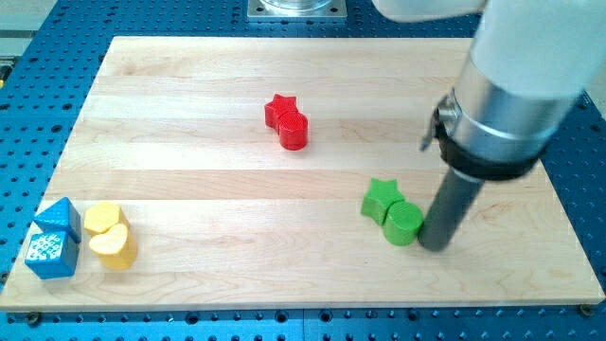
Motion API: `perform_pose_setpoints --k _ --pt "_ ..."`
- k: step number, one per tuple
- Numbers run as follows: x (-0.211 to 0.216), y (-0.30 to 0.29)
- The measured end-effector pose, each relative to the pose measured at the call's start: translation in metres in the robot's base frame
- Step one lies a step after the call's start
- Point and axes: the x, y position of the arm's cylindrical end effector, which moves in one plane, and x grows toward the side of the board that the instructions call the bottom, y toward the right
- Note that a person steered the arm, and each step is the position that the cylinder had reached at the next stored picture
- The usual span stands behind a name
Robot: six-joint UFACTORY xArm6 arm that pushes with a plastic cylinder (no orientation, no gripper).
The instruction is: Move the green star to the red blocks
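The green star (pixel 381 198) lies on the wooden board at the view's lower right, touching a green cylinder (pixel 403 224) just below and to its right. My tip (pixel 436 242) rests right beside the green cylinder on its right side, a little to the right of and below the star. The red blocks, a red star (pixel 280 110) and a red cylinder (pixel 294 131) touching each other, sit near the board's middle top, up and to the left of the green star.
At the view's lower left stand two blue blocks (pixel 53 239) and two yellow blocks, one rounded (pixel 102 219) and one heart-shaped (pixel 113 247). The arm's large silver body (pixel 511 95) covers the board's upper right. The board's edge (pixel 303 305) runs along the bottom.
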Motion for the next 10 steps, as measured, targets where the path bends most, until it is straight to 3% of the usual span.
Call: perform_pose_setpoints --k 2,3,4,5,6,7,8,9,10 --pt "-0.046 -0.053" --pt "-0.056 -0.138" --pt "-0.036 -0.125" --pt "-0.022 -0.162" --pt "-0.046 -0.196" --pt "-0.094 -0.185" --pt "-0.051 -0.185" --pt "-0.041 -0.237" --pt "-0.084 -0.250"
